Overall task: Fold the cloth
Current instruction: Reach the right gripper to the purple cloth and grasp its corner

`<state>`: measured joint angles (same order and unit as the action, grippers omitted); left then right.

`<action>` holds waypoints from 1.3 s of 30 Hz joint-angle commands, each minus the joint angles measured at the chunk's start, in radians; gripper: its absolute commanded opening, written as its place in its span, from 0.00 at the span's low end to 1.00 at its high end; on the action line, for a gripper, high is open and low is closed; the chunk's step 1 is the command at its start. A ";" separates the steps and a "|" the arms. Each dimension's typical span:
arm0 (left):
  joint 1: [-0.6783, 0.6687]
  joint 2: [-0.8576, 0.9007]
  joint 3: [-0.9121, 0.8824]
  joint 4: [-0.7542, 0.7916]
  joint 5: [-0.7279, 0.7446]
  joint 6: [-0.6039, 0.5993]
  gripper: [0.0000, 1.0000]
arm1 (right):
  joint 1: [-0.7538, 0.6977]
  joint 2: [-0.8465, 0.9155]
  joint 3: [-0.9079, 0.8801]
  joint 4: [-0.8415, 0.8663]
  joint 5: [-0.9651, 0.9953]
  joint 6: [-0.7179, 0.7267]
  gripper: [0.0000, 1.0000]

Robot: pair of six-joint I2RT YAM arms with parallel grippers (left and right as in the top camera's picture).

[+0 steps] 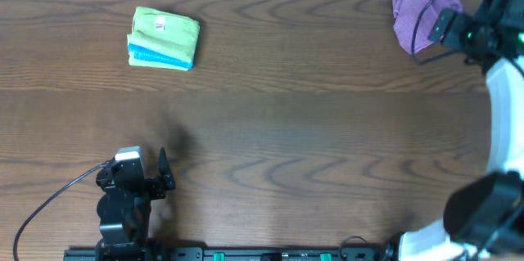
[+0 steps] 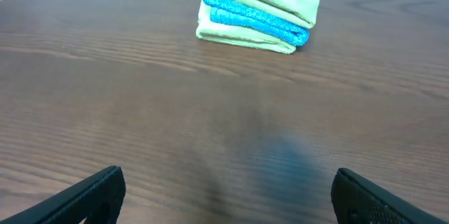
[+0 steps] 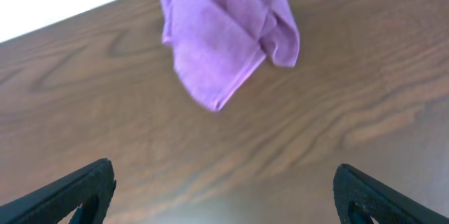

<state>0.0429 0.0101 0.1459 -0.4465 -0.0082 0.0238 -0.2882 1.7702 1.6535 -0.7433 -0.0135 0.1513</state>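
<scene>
A crumpled purple cloth (image 1: 416, 9) lies at the table's far right edge; in the right wrist view (image 3: 224, 34) it sits just ahead of the fingers. My right gripper (image 1: 446, 28) is open and empty, hovering beside the cloth without touching it; its fingertips (image 3: 224, 196) frame bare wood. My left gripper (image 1: 164, 177) is open and empty near the front left edge, fingertips (image 2: 228, 196) over bare table, far from the purple cloth.
A folded stack of green and blue cloths (image 1: 164, 38) lies at the back left, also in the left wrist view (image 2: 259, 10). The brown wooden table (image 1: 311, 130) fills the view. A cable (image 1: 49, 200) runs from the left arm.
</scene>
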 commanded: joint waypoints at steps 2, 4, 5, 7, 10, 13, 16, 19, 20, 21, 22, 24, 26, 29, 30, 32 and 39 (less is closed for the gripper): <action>-0.005 -0.006 -0.016 -0.010 -0.018 0.006 0.95 | -0.031 0.173 0.146 0.016 -0.048 -0.019 0.99; -0.005 -0.006 -0.016 -0.010 -0.018 0.007 0.95 | -0.032 0.245 0.206 0.023 -0.075 -0.040 0.99; -0.005 -0.006 -0.016 -0.010 -0.018 0.006 0.95 | -0.032 0.266 0.219 0.032 -0.092 -0.068 0.99; -0.005 -0.006 -0.016 -0.010 -0.018 0.007 0.95 | -0.031 0.296 0.222 0.069 -0.111 -0.089 0.99; -0.005 -0.006 -0.016 -0.010 -0.018 0.006 0.95 | -0.026 0.327 0.220 0.105 -0.114 -0.089 0.99; -0.005 -0.006 -0.016 -0.010 -0.018 0.006 0.95 | -0.027 0.345 0.209 0.122 -0.106 -0.089 0.99; -0.005 -0.006 -0.016 -0.010 -0.018 0.006 0.95 | -0.025 0.391 0.208 0.184 -0.111 -0.085 0.99; -0.005 -0.006 -0.016 -0.010 -0.018 0.006 0.95 | -0.025 0.449 0.208 0.240 -0.115 -0.077 0.99; -0.005 -0.006 -0.016 -0.010 -0.018 0.006 0.95 | -0.025 0.473 0.208 0.261 -0.119 -0.068 0.99; -0.005 -0.006 -0.016 -0.010 -0.018 0.006 0.95 | -0.025 0.499 0.208 0.286 -0.120 -0.048 0.99; -0.005 -0.006 -0.016 -0.010 -0.018 0.007 0.95 | -0.025 0.526 0.208 0.317 -0.127 -0.037 0.99; -0.005 -0.006 -0.016 -0.010 -0.018 0.007 0.95 | -0.025 0.553 0.208 0.356 -0.134 -0.021 0.99; -0.005 -0.006 -0.016 -0.010 -0.018 0.006 0.95 | -0.025 0.576 0.208 0.389 -0.140 -0.005 0.99; -0.005 -0.006 -0.016 -0.010 -0.018 0.006 0.95 | -0.025 0.610 0.208 0.432 -0.167 0.024 0.98; -0.005 -0.006 -0.016 -0.010 -0.018 0.006 0.95 | -0.024 0.620 0.208 0.443 -0.173 0.029 0.96; -0.005 -0.006 -0.016 -0.010 -0.018 0.006 0.95 | -0.022 0.631 0.208 0.454 -0.183 0.036 0.91; -0.005 -0.006 -0.016 -0.010 -0.018 0.006 0.95 | -0.001 0.637 0.208 0.452 -0.186 0.035 0.64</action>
<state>0.0429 0.0101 0.1459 -0.4461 -0.0082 0.0235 -0.3046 2.3852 1.8511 -0.2932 -0.1875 0.1749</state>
